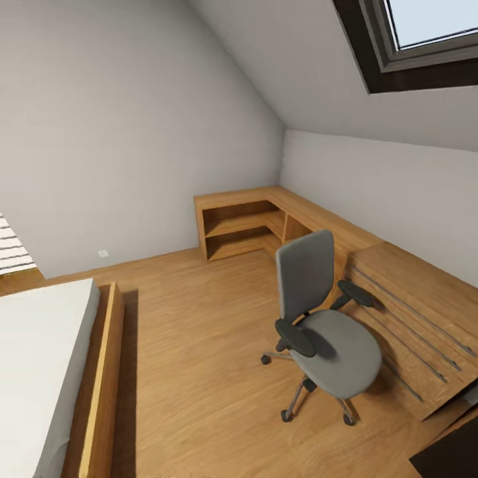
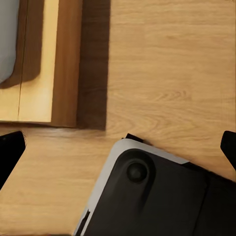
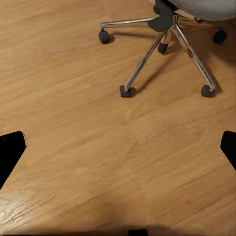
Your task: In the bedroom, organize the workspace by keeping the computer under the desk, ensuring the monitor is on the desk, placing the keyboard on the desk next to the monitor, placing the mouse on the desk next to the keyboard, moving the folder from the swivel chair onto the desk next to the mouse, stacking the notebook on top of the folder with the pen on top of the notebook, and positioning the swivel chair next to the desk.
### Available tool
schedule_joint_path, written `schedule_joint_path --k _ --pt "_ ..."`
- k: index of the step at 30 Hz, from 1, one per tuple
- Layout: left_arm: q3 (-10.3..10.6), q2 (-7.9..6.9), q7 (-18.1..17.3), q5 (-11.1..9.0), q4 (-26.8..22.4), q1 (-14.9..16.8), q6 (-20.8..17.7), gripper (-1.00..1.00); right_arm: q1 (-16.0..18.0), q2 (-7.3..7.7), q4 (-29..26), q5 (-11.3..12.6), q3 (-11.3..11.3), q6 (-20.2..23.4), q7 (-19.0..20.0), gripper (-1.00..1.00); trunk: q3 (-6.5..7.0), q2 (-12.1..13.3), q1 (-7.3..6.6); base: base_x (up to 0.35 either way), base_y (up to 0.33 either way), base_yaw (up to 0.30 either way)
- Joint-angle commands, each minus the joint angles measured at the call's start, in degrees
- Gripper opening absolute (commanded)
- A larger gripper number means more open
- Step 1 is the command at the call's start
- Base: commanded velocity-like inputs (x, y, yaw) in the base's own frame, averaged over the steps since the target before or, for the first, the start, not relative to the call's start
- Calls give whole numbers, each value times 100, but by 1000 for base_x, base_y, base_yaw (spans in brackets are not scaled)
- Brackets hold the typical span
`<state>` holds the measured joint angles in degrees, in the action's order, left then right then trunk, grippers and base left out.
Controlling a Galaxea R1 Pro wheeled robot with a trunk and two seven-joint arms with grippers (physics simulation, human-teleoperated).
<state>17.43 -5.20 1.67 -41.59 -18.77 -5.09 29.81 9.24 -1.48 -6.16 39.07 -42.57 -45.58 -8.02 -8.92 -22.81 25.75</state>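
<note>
Attic bedroom: sloped grey walls, dark-framed skylight point(image 1: 425, 46), light wood floor point(image 1: 199, 345).

Grey padded swivel chair point(image 1: 328, 318) with black armrests and a chrome 5-star base stands on open floor, seat bare, back turned toward the corner. Just behind the chair, a wooden dresser with long bar handles point(image 1: 411, 318). Beyond the chair, a low L-shaped wooden shelf unit point(image 1: 259, 222) fills the room corner. Well apart from the chair across the floor, a wood-framed bed with a pale mattress point(image 1: 53, 372).

My left gripper point(image 2: 118, 147): fingertips spread wide at the frame edges, nothing between them; below it, my own dark base point(image 2: 157, 196) and the bed frame's corner.

My right gripper point(image 3: 118, 147): fingers wide apart, empty, over bare floor near the chair's castors point(image 3: 125, 91).
</note>
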Motion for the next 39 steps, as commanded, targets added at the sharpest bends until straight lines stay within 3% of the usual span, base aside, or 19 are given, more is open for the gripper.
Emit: schedule_joint_path --k 1,8,25,39 --pt "49 -7 18 -53 -13 -1 16 100 5 -1 0 -5 -49 -6 -59 100 -13 -11 3 0 0 276" --pt "43 -4 17 -54 -13 -1 16 100 3 2 92 -5 -55 10 -60 100 -35 -11 3 59 0 273" --pt "41 -7 24 -61 -13 -1 7 100 4 1 159 -5 -58 8 -60 100 -119 -11 3 308 0 237" --pt "45 -3 26 -60 -13 -1 7 100 4 9 159 -5 -54 5 -60 100 -191 -11 3 89 0 226"
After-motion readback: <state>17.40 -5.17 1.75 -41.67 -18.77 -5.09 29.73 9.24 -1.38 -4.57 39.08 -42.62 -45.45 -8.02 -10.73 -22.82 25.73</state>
